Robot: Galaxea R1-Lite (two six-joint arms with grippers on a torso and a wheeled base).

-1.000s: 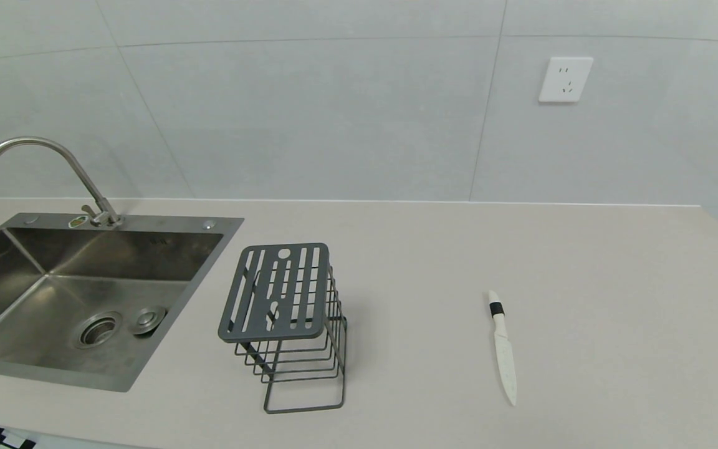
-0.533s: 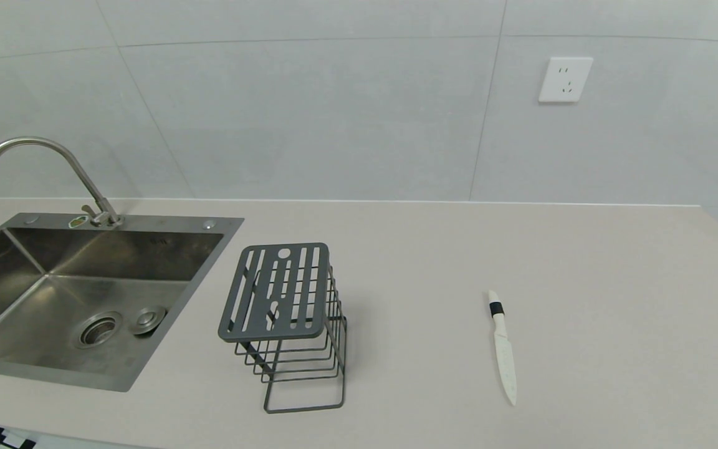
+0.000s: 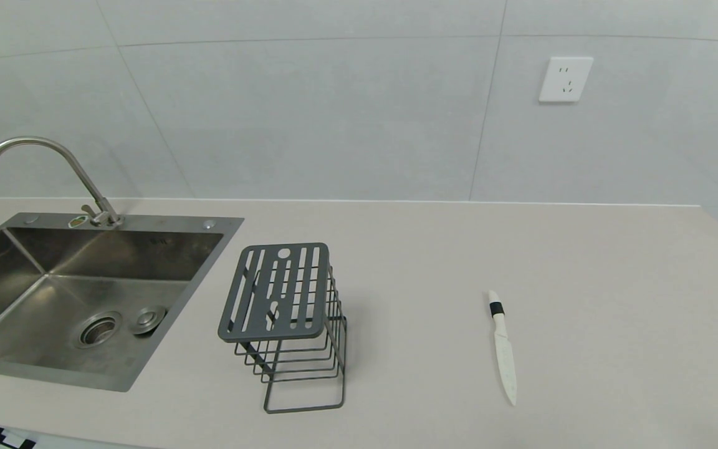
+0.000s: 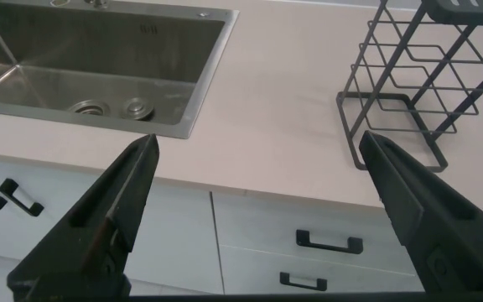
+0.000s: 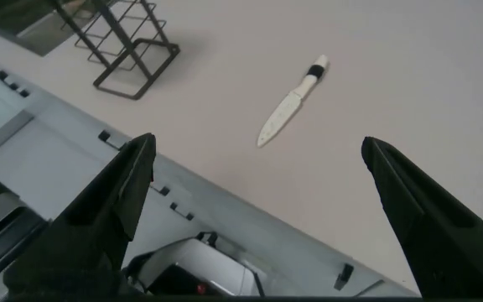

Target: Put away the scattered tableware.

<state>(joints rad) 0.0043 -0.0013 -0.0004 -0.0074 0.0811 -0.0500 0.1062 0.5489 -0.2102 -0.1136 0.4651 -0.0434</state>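
A square-cornered stainless steel sink (image 3: 166, 222) is sunk into the left end of a smooth, matte beige countertop (image 3: 583, 262). Its brushed walls slope down to a round drain (image 3: 98, 330), and a small round stopper (image 3: 146, 319) lies just beside it. A slim metal faucet (image 3: 53, 149) rises from the back rim in a tall curve, its spout arching out to the left. The left gripper (image 4: 258, 193) hangs off the counter's front edge, over pale cabinet fronts (image 4: 250, 226) with dark bar handles. Its two dark, wedge-shaped fingers (image 4: 99, 226) are spread wide with nothing between them. Just right of the sink stands a dark grey metal rack (image 3: 278, 293). It is a flat plate with rounded corners, cut with long slots and one round hole, set on bent wire loops that rest on the counter. Well apart from the rack, farther right, the knife (image 3: 502, 346) lies flat on the bare countertop. It is a slender white piece with a faintly speckled blade and a black band around the handle. The handle end points toward the wall and the tip toward the front edge. The right gripper (image 5: 258, 193) hangs above the front edge near the knife, apart from it. Its dark tapered fingers (image 5: 107, 210) are likewise spread wide and hold nothing. On the large, smooth grey wall tiles (image 3: 334, 112) at upper right sits a white square socket (image 3: 565, 79).
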